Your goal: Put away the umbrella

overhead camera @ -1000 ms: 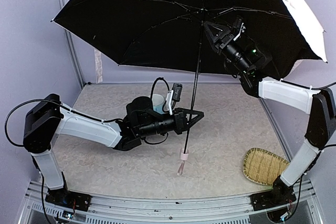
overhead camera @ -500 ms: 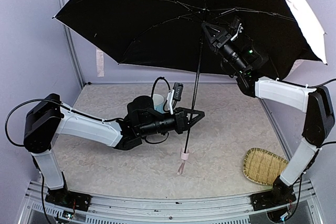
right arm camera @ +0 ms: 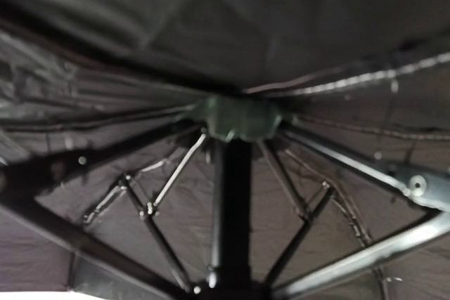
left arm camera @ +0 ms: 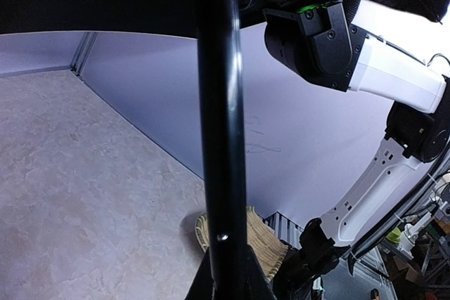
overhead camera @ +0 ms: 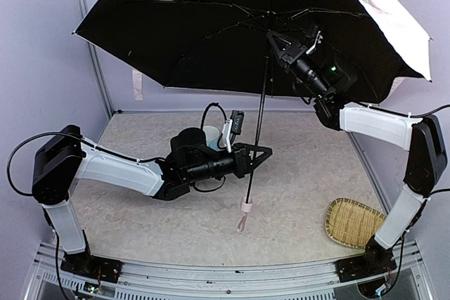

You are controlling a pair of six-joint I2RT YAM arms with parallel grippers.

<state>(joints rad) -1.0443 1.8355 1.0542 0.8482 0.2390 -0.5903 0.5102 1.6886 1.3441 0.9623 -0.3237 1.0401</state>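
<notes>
Standing open toward far edge of bench [overhead camera: 140, 226]: pale pink folding umbrella [overhead camera: 232, 26], black-lined; left fingers [overhead camera: 260, 154] clamp shaft [overhead camera: 264, 96]; right fingers [overhead camera: 275, 38] closure unclear; collapsing undone.

Pretty plain booth setup: pale lavender panels all round, with the back wall [overhead camera: 183, 100] and left wall [overhead camera: 35, 68] meeting at a thin silvery metal pole [overhead camera: 98, 75] in the far left corner. There's a little white strip [overhead camera: 136, 83] hanging from the umbrella's edge in front of the back wall just beside that pole. The tabletop [overhead camera: 316, 173] is a beige, mottled, stone-look surface, and along its near edge runs a ribbed aluminium rail [overhead camera: 211, 272]. Light is soft and even, no hard shadows on the table. From the left wrist view, past the right wall, you can just make out some blurry workshop clutter [left arm camera: 422, 237].
</notes>
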